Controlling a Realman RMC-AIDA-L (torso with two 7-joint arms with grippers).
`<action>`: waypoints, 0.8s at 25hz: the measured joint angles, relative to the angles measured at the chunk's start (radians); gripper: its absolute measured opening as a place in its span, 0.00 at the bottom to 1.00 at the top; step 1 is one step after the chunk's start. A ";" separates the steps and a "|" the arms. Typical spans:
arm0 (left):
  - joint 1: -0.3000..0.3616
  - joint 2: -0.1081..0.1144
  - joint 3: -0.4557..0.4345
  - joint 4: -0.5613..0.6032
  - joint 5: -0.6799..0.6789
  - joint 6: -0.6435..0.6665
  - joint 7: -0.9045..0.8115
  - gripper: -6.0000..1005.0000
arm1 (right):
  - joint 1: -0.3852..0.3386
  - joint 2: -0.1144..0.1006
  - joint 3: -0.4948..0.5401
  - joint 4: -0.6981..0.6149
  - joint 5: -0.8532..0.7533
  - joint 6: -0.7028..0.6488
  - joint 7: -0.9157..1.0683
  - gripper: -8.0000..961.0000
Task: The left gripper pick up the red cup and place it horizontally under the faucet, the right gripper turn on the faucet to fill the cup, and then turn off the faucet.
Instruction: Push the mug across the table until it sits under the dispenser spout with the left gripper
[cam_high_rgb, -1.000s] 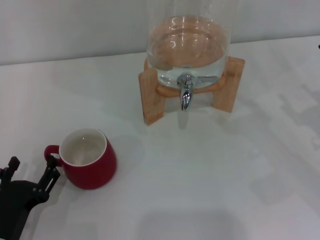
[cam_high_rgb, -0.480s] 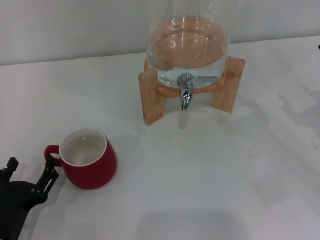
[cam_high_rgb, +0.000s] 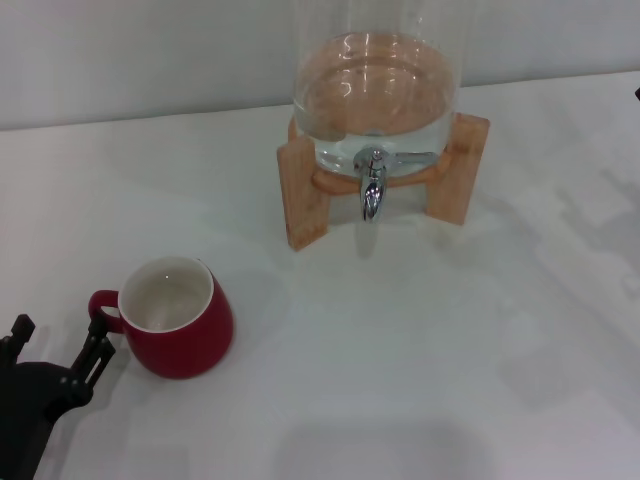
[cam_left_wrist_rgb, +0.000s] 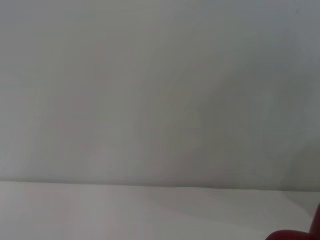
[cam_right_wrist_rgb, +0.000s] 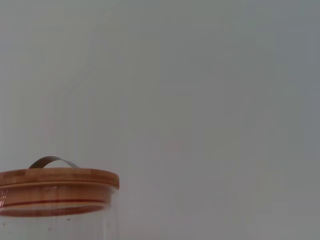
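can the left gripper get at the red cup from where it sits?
Probably yes. The left gripper sits open just beside the red cup, next to its handle, nothing lying between them. The faucet and its wooden stand are well away.

Upright red cup (cam_high_rgb: 178, 318), well before chrome faucet (cam_high_rgb: 372, 188)

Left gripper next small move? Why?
Probably ease the left gripper forward so its open fingers straddle the red cup. The cup stands upright beside it, handle toward the gripper, not yet gripped and far from the faucet.
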 joint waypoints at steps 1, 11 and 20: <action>-0.001 0.000 0.000 0.001 0.000 0.000 0.000 0.89 | 0.000 0.000 0.000 0.000 0.000 0.000 0.000 0.80; -0.020 0.002 0.000 0.008 0.001 0.000 -0.001 0.89 | 0.000 0.001 0.000 -0.001 0.000 -0.010 -0.001 0.80; -0.035 0.002 0.000 0.014 0.001 -0.018 -0.003 0.89 | -0.001 0.002 0.000 -0.002 0.000 -0.012 -0.002 0.80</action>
